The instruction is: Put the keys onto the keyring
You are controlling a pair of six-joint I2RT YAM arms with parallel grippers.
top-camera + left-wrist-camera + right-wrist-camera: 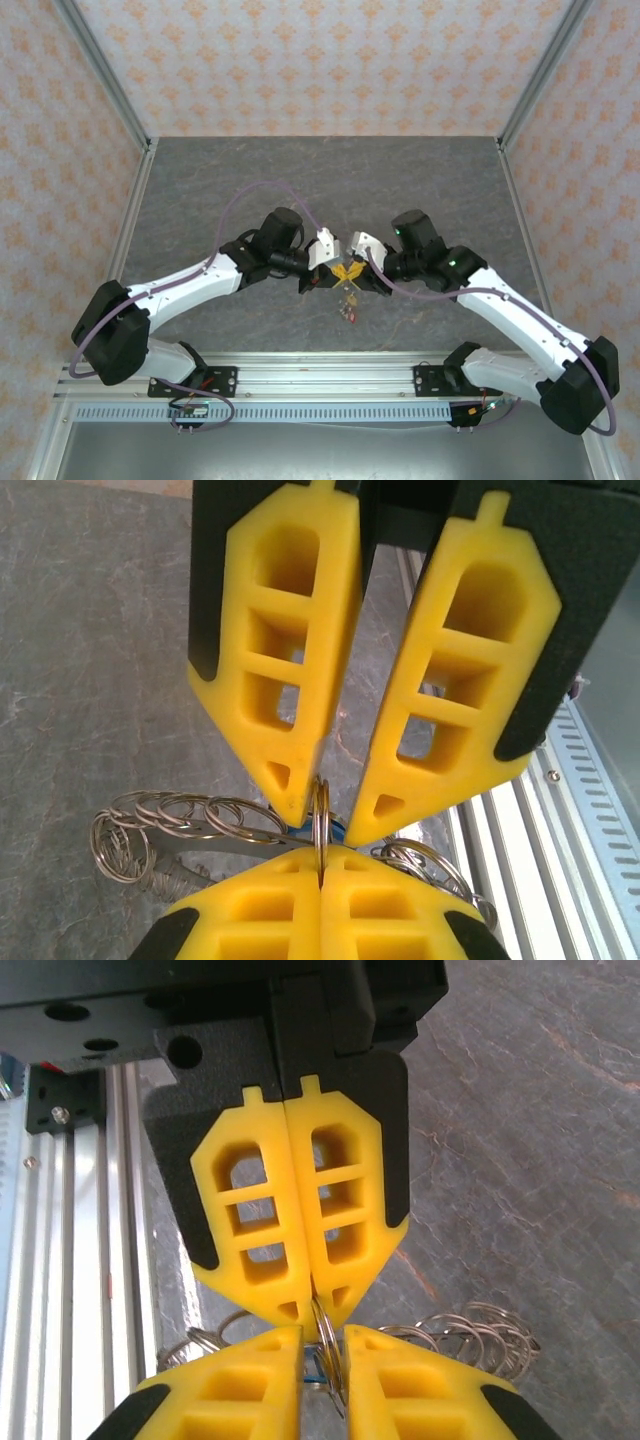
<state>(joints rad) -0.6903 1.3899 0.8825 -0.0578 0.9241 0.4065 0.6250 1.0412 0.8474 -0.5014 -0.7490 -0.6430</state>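
Left jaws are clenched flat together on a thin wire loop of the keyring (180,815), seen edge-on right at the tips of the left gripper (320,858). Right gripper (322,1340) meets it nose to nose, jaws a crack apart with that loop passing between them, not clearly pinching. Keyring looks lifted off the table (90,640) between the two arms, its coils spilling out either side of the tips. Blue key (338,830) peeks just behind the pinched loop. Other keys (349,306) hang just on the near side of the grippers, colours too small to sort. Handling guess: light, stiff, springy wire and slick metal, so it will likely twist or slip in a loose pinch. Best taken flat across a loop's wire; keys by the plastic head, blade left free.
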